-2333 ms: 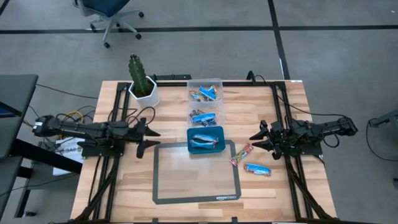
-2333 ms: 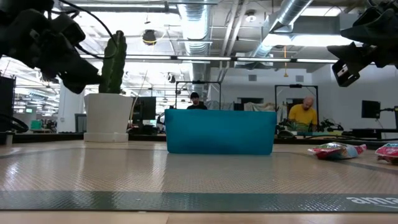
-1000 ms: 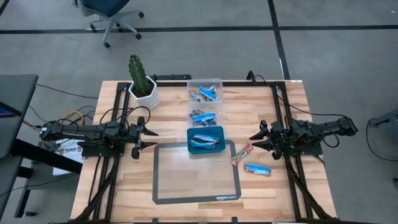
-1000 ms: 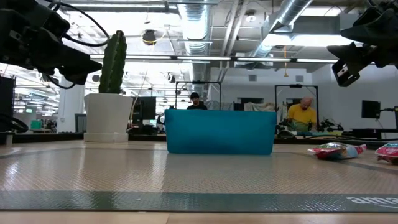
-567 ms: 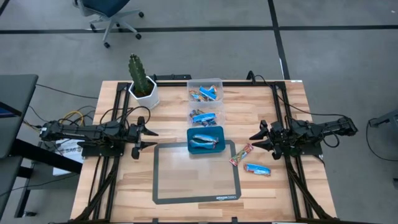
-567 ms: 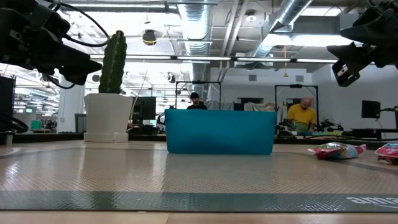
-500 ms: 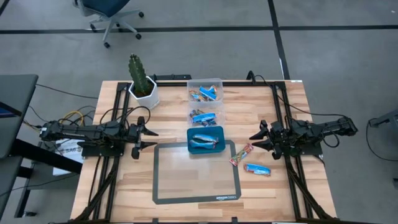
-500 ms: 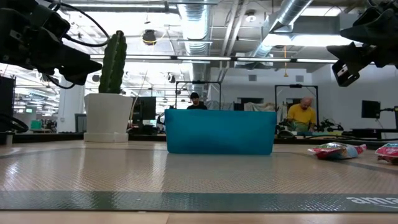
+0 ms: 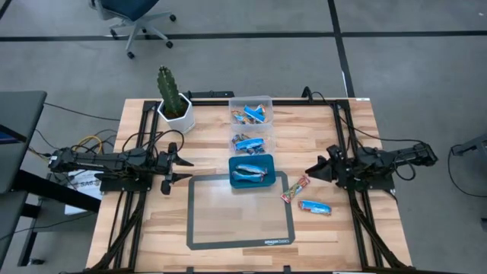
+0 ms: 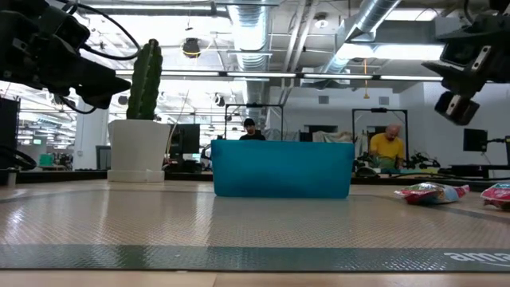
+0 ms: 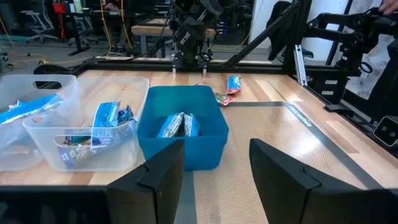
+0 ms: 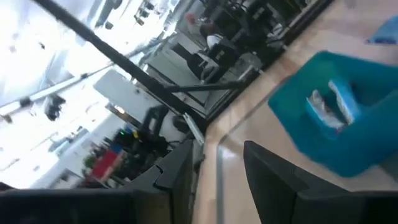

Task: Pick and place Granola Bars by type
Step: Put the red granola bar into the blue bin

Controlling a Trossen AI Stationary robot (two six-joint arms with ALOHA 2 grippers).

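Note:
Two granola bars lie flat on the table's right part: a red/orange one and a blue one, low on the right in the low view. More blue bars lie in the teal tray, and others fill the two clear bins behind it. My left gripper hovers open at the table's left, pointing at the tray. My right gripper hovers open, rolled sideways, just above and to the right of the red/orange bar.
A potted cactus stands at the far left corner. A grey-bordered mat covers the table's near middle, with the teal tray on its far edge. People sit in the room beyond the table.
My right gripper has rolled about its own axis in the last half second, and it still sits at the same height. The bars, the tray and the bins have stayed where they were.

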